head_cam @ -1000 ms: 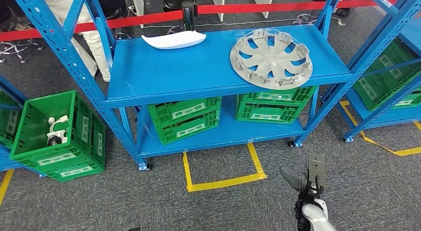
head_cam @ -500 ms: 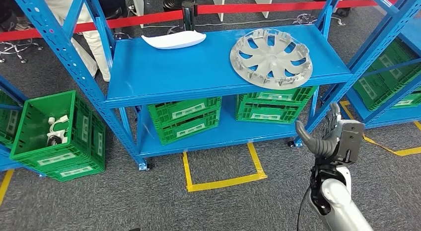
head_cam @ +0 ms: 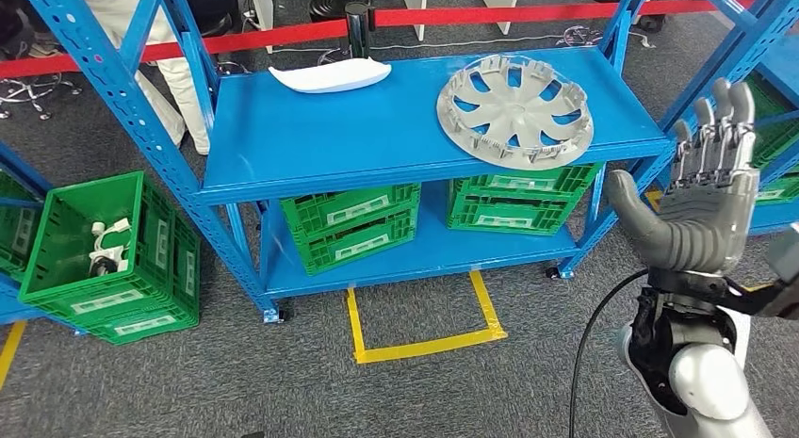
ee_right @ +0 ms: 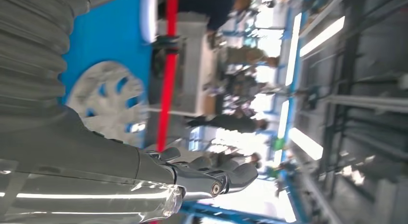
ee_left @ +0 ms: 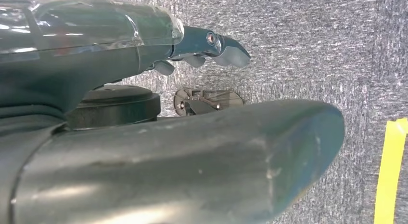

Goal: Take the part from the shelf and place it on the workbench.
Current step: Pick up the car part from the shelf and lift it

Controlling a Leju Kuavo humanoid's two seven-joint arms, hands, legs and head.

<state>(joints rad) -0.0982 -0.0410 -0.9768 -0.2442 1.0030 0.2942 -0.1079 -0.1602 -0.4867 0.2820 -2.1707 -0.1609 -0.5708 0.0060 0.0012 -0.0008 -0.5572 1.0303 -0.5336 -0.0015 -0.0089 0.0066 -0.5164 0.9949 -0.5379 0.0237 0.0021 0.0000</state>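
Head view, right hand: the right hand (head_cam: 702, 207) is raised at about 3 o'clock in the picture, palm shown, fingers straight and apart, thumb spread wide, nothing held.
Head view, change: half a second earlier the same hand was seen lower, near 4 o'clock, and a second earlier at 5 o'clock just above the carpet; it is now lifted to the height of the upper shelf edge, beside the shelf's right post.
Head view, part: the silver wheel cover (head_cam: 513, 110) is lying flat on the upper board of the blue shelf (head_cam: 377, 137), toward 1 o'clock, apart from the hand and unmoved since the earlier pictures.
Head view, rest: a white tray (head_cam: 330, 76) is kept at the shelf's rear, at 11 o'clock; green crates (head_cam: 350, 223) are stored on the lower board.
Left wrist view, left hand: the left hand (ee_left: 159, 132) is seen over grey carpet; whether it is wide or closed cannot be told.
Right wrist view, right hand: the fingers (ee_right: 226, 178) are seen extended, with the wheel cover (ee_right: 108, 101) behind them on blue.
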